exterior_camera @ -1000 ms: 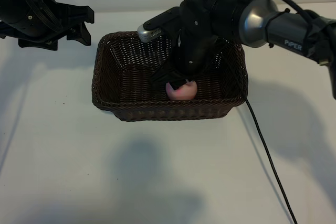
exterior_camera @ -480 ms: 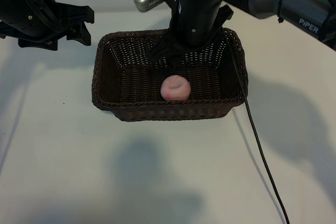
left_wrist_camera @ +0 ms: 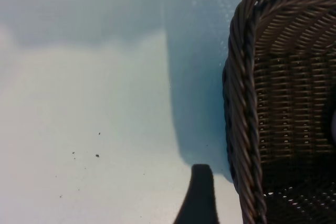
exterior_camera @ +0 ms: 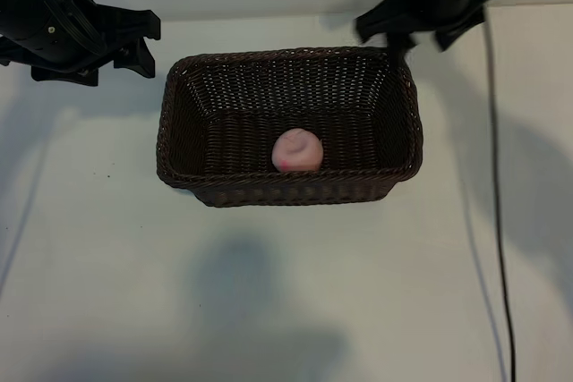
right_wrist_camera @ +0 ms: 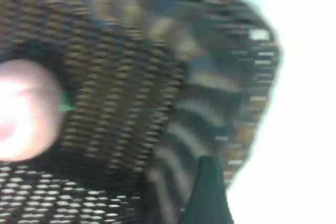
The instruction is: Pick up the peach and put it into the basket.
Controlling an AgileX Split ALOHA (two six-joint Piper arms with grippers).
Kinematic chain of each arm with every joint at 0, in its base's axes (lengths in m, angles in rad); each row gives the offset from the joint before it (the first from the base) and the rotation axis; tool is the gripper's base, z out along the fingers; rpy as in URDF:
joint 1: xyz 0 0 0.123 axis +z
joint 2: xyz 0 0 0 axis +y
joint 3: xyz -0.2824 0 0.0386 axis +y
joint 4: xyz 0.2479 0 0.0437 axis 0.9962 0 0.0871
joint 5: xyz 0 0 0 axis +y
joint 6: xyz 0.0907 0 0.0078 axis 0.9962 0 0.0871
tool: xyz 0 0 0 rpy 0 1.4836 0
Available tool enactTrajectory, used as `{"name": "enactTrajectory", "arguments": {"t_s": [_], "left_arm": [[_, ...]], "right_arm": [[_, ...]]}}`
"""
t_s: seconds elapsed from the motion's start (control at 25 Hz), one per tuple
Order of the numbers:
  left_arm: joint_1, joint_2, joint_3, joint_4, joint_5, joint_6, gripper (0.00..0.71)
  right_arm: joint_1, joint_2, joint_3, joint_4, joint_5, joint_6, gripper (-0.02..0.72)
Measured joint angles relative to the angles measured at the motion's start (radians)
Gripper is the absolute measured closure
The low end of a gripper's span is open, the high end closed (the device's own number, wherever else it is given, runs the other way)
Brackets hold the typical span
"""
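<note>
**Desk:** Where is the peach (exterior_camera: 297, 150)?

**Photographer:** On the floor of the basket (exterior_camera: 183, 123), nearer the front wall than the back, roughly midway between the two ends. Nothing touches it. It sits pale pink against the dark weave, a darker spot low on one side.

**Desk:** And the right gripper (exterior_camera: 417, 35)?

**Photographer:** Above the basket's far right corner, clear of the rim, the arm running out of the top of the exterior view. Its claw is released and carries nothing. The right wrist view looks down past one dark finger (right_wrist_camera: 208, 192) at the corner of the basket, with the peach (right_wrist_camera: 23, 109) at the edge of view.

**Desk:** The left one?

**Photographer:** The left gripper (exterior_camera: 134, 40) is parked beyond the basket's far left corner, over bare table (exterior_camera: 98, 248), claw spread and empty. Its wrist view shows only that braided corner (left_wrist_camera: 242, 77) and the tabletop. A cable (exterior_camera: 497, 221) trails down the table on the right.

**Desk:** So how far along?

**Photographer:** By my reading, the job is done: fruit in the basket, both claws off it. What seems left is for the right arm to clear off and park.
</note>
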Motion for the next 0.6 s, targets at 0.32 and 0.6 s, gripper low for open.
{"name": "enactTrajectory", "arguments": {"t_s": [0.32, 0.6], "left_arm": [[0.000, 0.000, 0.000, 0.000, 0.000, 0.000, 0.111], [0.000, 0.000, 0.000, 0.000, 0.000, 0.000, 0.111]], "right_arm": [[-0.119, 0.000, 0.000, 0.020, 0.002, -0.031, 0.145], [-0.120, 0.000, 0.000, 0.030, 0.003, -0.049, 0.145]]}}
